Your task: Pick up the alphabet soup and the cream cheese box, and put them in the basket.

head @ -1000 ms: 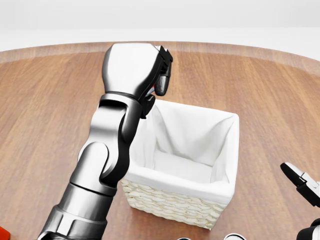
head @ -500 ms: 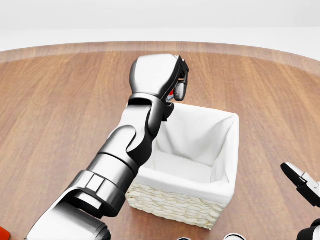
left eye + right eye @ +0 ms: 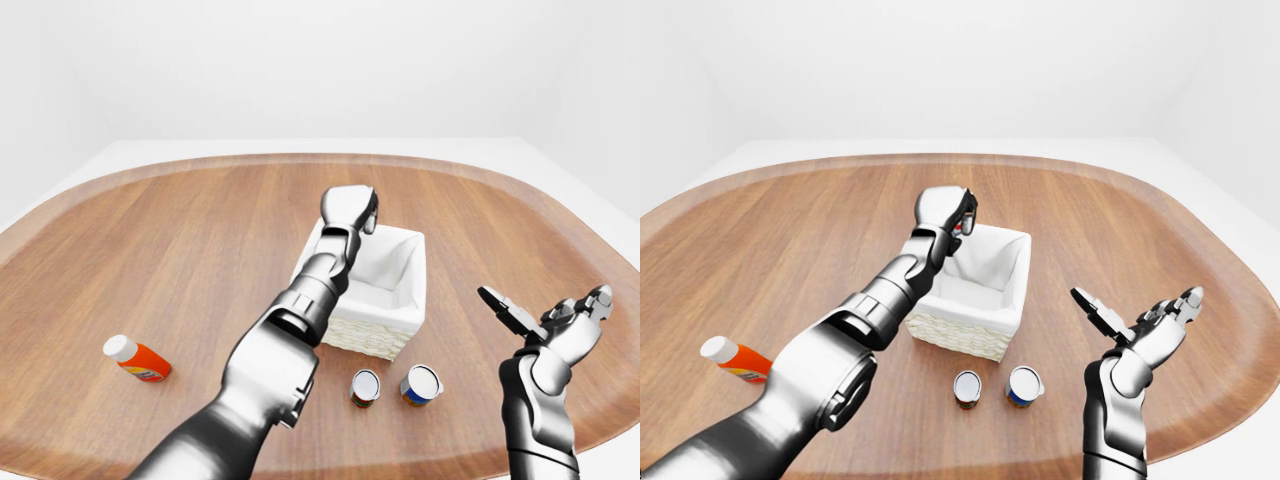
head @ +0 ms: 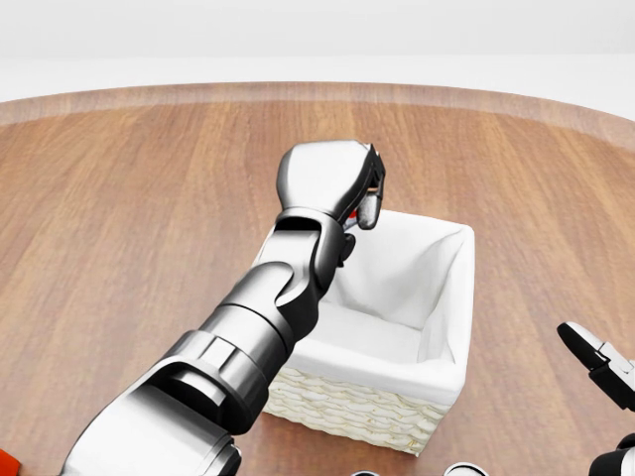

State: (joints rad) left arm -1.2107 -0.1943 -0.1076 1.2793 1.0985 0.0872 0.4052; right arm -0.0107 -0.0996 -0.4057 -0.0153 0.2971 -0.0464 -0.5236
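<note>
Over the last second I had swung my left hand [image 4: 332,178] rightward in the head view, from the basket's left edge at its ten o'clock to just over the rim at the eleven o'clock corner. The fingers [image 4: 369,206] were curled tight around something with a sliver of red showing between them; I judged it to be one of the two target items, most likely the alphabet soup, but too little showed to be sure. The camera itself had not moved.

That put the carried item nearly above the white liner, so the release looked close; a little more travel toward the basket's centre seemed wise before letting go.

My right hand [image 3: 560,320] hung at about four o'clock from the basket in the left-eye view, fingers spread and holding nothing. Two cans [image 3: 365,387] stood on the wooden table [image 3: 200,230] just below the basket, and an orange bottle [image 3: 137,358] lay far off at eight o'clock. I could not pick out the cream cheese box anywhere.
</note>
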